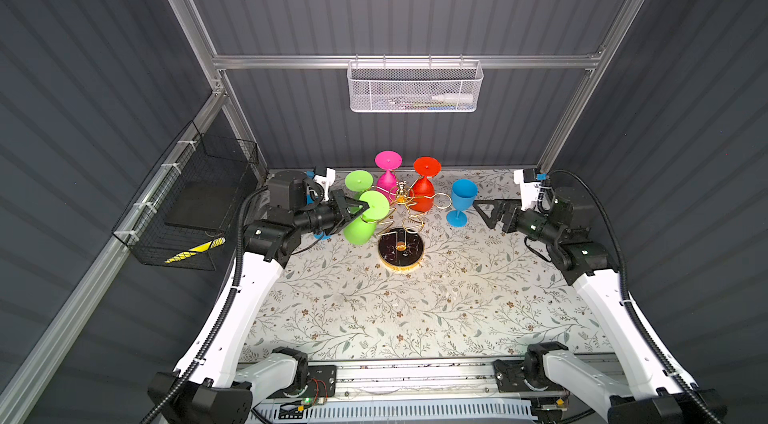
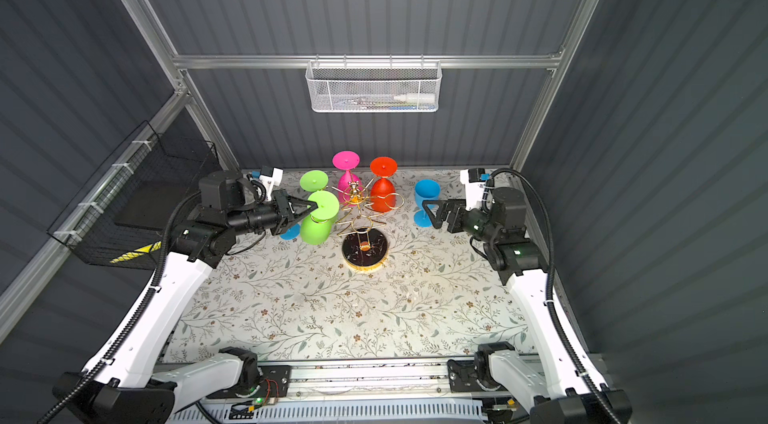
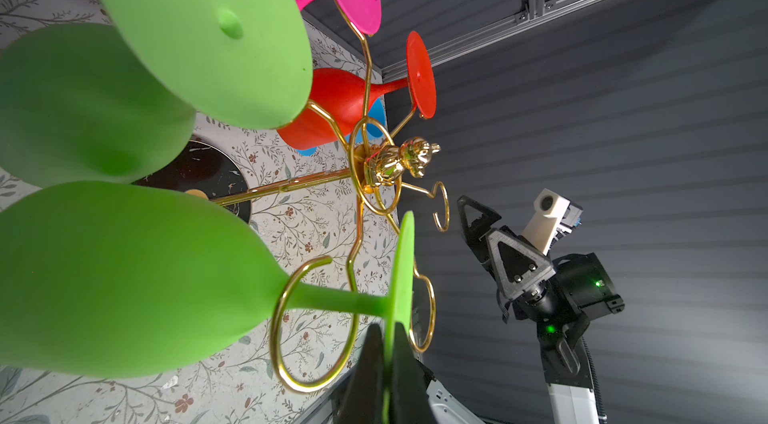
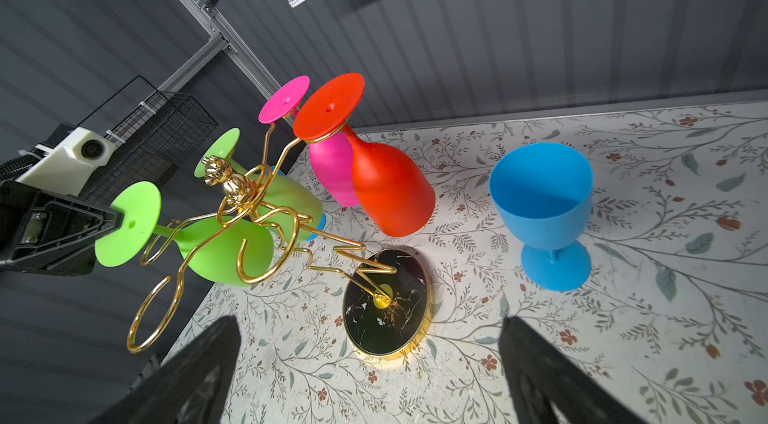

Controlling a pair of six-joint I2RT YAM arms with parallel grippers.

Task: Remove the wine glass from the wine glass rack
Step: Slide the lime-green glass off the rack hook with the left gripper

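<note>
Front lime-green wine glass [image 1: 360, 229] is hung inverted in a ring loop of the gold wire rack [image 1: 400, 252] with black marbled base; its foot rim is pinched by the left gripper [image 1: 367, 206]. The right gripper [image 1: 478, 207] is held wide apart, empty, beside the blue goblet [image 1: 462, 198].

Both top views look down from above — wrist views crowd the rack [image 3: 386, 164].

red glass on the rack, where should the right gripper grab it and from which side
Probably the edge of the flat foot of the red glass, coming from the right, outside the rack. It hangs bowl down with the thin foot on top and free there, while a gold wire loop rings the stem. The left gripper pinches the foot of the near green glass likewise.
</note>
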